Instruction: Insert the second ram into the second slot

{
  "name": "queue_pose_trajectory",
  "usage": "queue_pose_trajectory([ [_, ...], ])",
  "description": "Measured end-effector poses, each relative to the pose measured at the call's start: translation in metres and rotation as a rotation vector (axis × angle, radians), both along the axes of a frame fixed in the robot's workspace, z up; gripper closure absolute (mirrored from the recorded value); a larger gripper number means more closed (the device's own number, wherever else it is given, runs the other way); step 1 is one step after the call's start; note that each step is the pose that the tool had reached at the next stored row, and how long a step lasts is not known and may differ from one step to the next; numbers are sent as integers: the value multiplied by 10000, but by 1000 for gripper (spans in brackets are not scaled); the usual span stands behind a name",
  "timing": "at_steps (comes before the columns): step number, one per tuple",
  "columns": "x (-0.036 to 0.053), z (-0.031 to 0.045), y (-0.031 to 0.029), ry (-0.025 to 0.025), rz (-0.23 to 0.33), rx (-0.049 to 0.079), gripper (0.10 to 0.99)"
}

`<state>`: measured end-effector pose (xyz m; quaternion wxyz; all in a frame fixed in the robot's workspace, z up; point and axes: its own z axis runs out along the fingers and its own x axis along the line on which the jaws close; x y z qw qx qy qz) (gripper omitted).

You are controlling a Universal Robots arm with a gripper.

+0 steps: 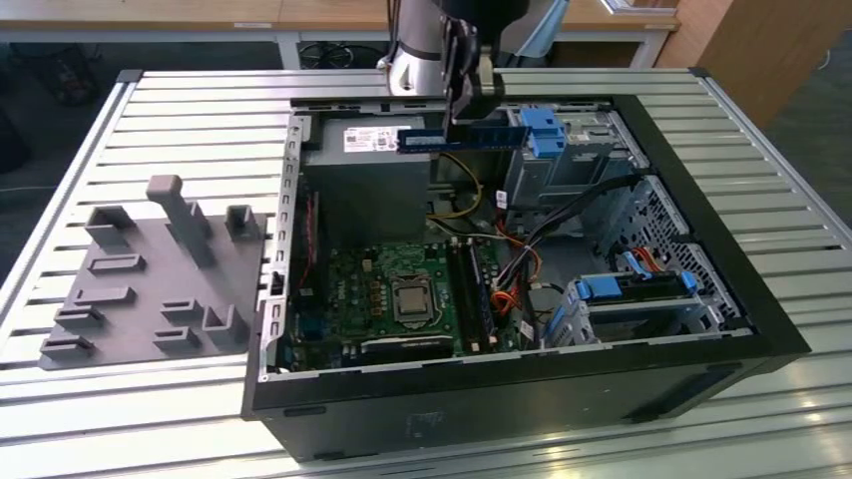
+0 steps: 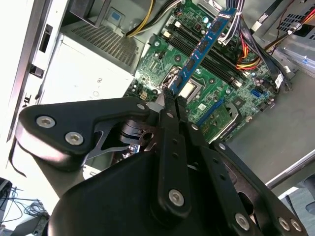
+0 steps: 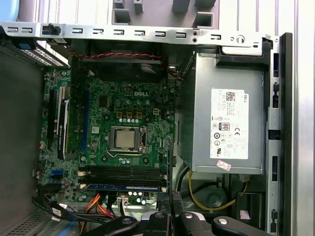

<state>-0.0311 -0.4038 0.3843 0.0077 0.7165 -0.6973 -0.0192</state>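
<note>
In the exterior view my gripper [image 1: 466,122] hangs over the rear of the open computer case [image 1: 533,399], shut on the second ram [image 1: 460,139]. This is a thin blue stick held level, well above the motherboard [image 1: 386,299]. The second wrist view has the fingertips [image 2: 170,98] pinching one end of the ram [image 2: 202,46], which reaches out over the board. The long black memory slots [image 1: 473,284] lie beside the processor socket [image 3: 127,138]. In the first wrist view one of the slots [image 3: 123,172] carries a blue strip [image 3: 123,187] along its length. Which one is the second slot I cannot tell.
A grey power supply [image 1: 366,170] stands to the left of the gripper in the exterior view. Blue drive cages [image 1: 546,130] and orange and black cables [image 1: 513,269] crowd the case on the exterior view's right. A grey fixture plate [image 1: 147,289] with upright pegs lies on the slatted table [image 1: 174,110].
</note>
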Motion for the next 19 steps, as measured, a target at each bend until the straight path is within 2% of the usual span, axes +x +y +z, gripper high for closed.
queue_pose_trajectory([
  [6, 0, 0, -30, -1, 0, 0, 949],
  [19, 0, -1, -56, -1, 0, 1, 949],
])
